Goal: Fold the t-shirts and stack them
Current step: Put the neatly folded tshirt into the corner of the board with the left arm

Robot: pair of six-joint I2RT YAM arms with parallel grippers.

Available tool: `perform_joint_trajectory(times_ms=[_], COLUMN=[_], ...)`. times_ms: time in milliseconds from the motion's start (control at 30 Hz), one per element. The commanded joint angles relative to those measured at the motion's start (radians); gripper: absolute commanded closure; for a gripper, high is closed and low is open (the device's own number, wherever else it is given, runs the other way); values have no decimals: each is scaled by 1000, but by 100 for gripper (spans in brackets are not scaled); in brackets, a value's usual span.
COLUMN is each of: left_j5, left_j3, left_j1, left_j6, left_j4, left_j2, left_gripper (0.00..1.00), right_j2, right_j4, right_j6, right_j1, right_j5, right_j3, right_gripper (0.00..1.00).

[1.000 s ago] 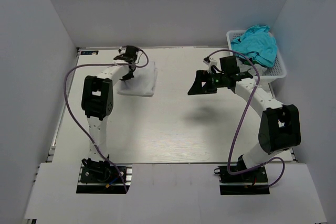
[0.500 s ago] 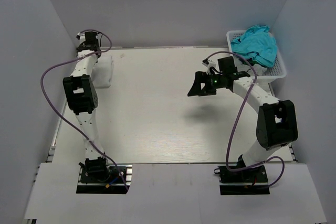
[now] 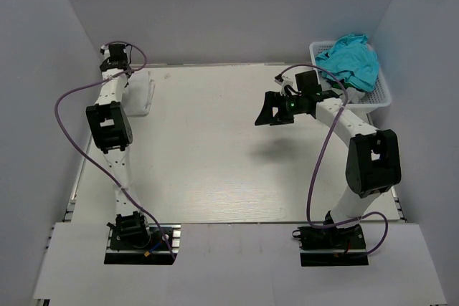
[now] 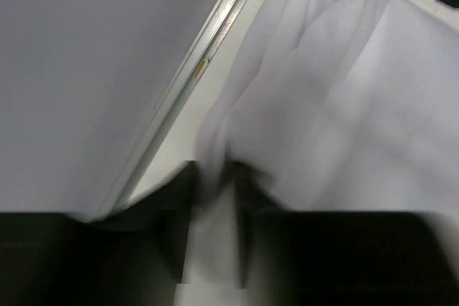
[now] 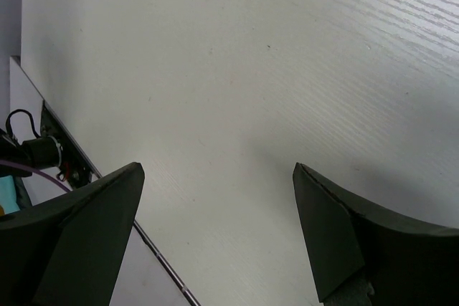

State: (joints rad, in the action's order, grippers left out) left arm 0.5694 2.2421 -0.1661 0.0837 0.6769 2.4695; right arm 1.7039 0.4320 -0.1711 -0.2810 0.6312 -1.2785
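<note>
A folded white t-shirt [image 3: 140, 94] lies at the table's far left edge, close to the left wall. My left gripper [image 3: 127, 80] is at its far end, opening on a fold of the cloth. In the left wrist view the white t-shirt [image 4: 337, 105] fills the right side and a pinch of it runs between the dark fingers [image 4: 172, 206] of the left gripper [image 4: 212, 180]. My right gripper [image 3: 264, 111] hovers open and empty over the table right of centre. The right wrist view shows only bare table between the right gripper's [image 5: 215, 171] wide-open jaws.
A white basket [image 3: 381, 98] at the far right corner holds crumpled teal cloth [image 3: 351, 59]. A metal rail [image 4: 208, 55] marks the table's left edge against the grey wall. Grey walls close in the left, back and right sides.
My left arm swung from the table's left-middle to the far left corner, carrying the white t-shirt with it. My right gripper shifted slightly farther away, still open.
</note>
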Motion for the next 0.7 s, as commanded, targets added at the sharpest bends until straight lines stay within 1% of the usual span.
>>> perform_joint_trajectory(times_ms=[0, 67, 100, 133, 167, 233, 333, 367, 433, 467, 500, 567, 600, 633, 667], left_j5=[46, 58, 67, 67, 67, 57, -25, -81, -123, -213, -259, -363, -382, -396, -396], left_j3=[89, 90, 90, 71, 53, -2, -33, -33, -97, -136, -250, -413, -570, -640, -701], left_j1=[0, 0, 0, 0, -9, -9, 2, 2, 29, 39, 39, 83, 103, 124, 175], left_j6=[10, 43, 65, 82, 114, 139, 174, 186, 261, 286, 342, 381, 395, 418, 433], left_j4=[13, 44, 44, 55, 55, 55, 81, 99, 153, 153, 148, 77, 40, -18, -36], left_j2=[-11, -27, -41, -59, -82, -157, -219, -257, -305, -338, -419, -528, -641, -697, -748], left_gripper=[54, 47, 28, 11, 0, 0, 0, 0, 0, 0, 0, 0, 0, 0, 0], right_j2=[16, 10, 7, 2, -10, -23, -55, -76, -99, -139, -151, -200, -210, -233, -259], right_j4=[11, 13, 14, 13, 8, -4, -10, -24, -62, -94, -126, -154, -162, -162, -164], right_j6=[24, 24, 25, 22, 22, 19, 9, 5, -24, -30, -65, -80, -96, -103, -107], right_j1=[5, 2, 3, 6, 5, 5, 6, 3, 3, 3, 3, 2, 3, 6, 5], right_j5=[13, 13, 13, 15, 15, 19, 25, 28, 33, 33, 19, 9, -16, -21, -31], right_j3=[-38, -44, -51, -51, -50, -44, -15, -10, 40, 57, 76, 139, 168, 180, 203], right_gripper=[10, 10, 10, 10, 10, 10, 10, 10, 10, 10, 10, 10, 10, 10, 10])
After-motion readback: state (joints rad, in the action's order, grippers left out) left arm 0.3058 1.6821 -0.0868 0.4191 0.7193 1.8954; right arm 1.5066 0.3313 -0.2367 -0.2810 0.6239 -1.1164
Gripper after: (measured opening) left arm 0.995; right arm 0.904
